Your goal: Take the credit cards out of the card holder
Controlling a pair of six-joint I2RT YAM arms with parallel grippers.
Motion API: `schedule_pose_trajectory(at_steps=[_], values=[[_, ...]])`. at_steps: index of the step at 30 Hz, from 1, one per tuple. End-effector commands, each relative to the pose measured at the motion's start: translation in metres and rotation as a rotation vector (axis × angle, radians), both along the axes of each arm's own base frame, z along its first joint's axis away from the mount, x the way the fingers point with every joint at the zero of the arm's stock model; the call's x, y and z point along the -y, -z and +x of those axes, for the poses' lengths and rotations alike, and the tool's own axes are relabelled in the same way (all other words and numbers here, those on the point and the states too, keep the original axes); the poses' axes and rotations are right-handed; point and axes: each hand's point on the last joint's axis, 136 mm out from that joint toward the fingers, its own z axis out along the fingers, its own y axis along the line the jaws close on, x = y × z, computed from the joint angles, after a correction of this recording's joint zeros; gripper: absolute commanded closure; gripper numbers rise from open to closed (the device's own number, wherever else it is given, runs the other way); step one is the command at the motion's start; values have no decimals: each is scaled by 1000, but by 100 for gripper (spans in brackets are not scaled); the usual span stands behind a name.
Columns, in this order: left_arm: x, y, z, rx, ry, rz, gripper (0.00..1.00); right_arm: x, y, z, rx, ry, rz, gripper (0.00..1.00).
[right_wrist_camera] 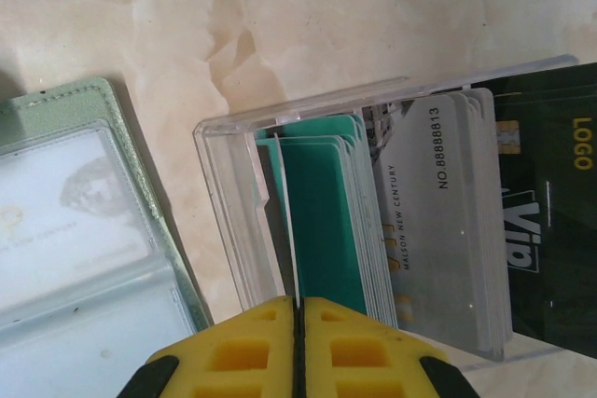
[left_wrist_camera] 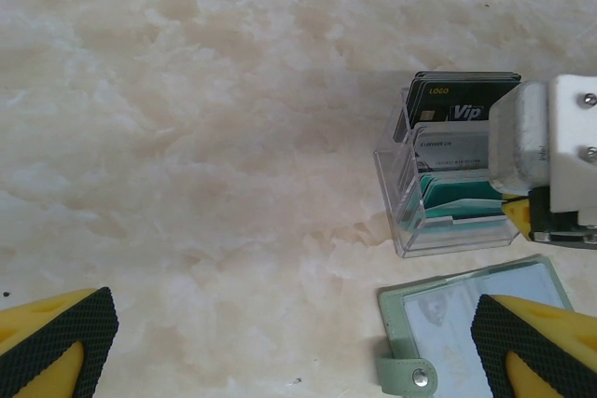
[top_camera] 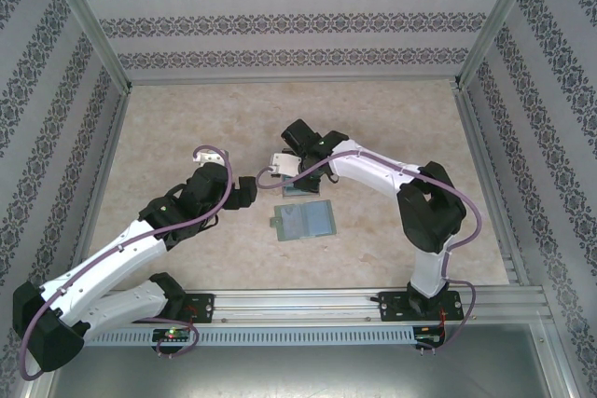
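The card holder (top_camera: 306,222), a grey-green wallet with a snap tab, lies open and flat on the table; it also appears as the card holder (left_wrist_camera: 438,319) and card holder (right_wrist_camera: 75,230). Just beyond it stands a clear tiered stand (right_wrist_camera: 224,193) full of credit cards: teal ones (right_wrist_camera: 322,221), grey ones (right_wrist_camera: 429,230) and a dark one (right_wrist_camera: 541,212). My right gripper (right_wrist_camera: 298,303) is over the stand's front slot, shut on a thin card (right_wrist_camera: 289,230) seen edge-on. My left gripper (left_wrist_camera: 298,351) hovers open left of the holder, nothing between its fingers.
The clear stand (left_wrist_camera: 410,221) sits just beyond the wallet's far edge, with the right wrist (left_wrist_camera: 550,156) above it. Bare marbled tabletop (left_wrist_camera: 187,137) stretches to the left and beyond. Patterned walls and metal rails enclose the table.
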Motion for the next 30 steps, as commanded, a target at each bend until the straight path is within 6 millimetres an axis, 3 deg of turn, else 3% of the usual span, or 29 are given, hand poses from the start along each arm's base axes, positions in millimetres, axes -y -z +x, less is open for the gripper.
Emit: schedule_pose_trajectory(at_steps=[1, 4, 10, 17, 23, 30], values=[[-5, -5, 3, 27, -26, -4, 0, -2, 4, 4, 15, 6, -8, 92], [-5, -5, 2, 23, -23, -8, 0, 0, -1, 14, 16, 64, 22, 79], [-3, -2, 1, 8, -21, -20, 0, 9, -10, 33, 77, 153, 24, 75], [4, 4, 1, -25, -14, -44, 0, 16, -35, 38, 77, 304, 151, 75], [18, 18, 2, -110, -3, -82, 0, 27, -55, 28, -30, 556, 359, 73], [45, 43, 1, -239, 4, -195, 7, 56, -45, -4, -213, 904, 479, 73]])
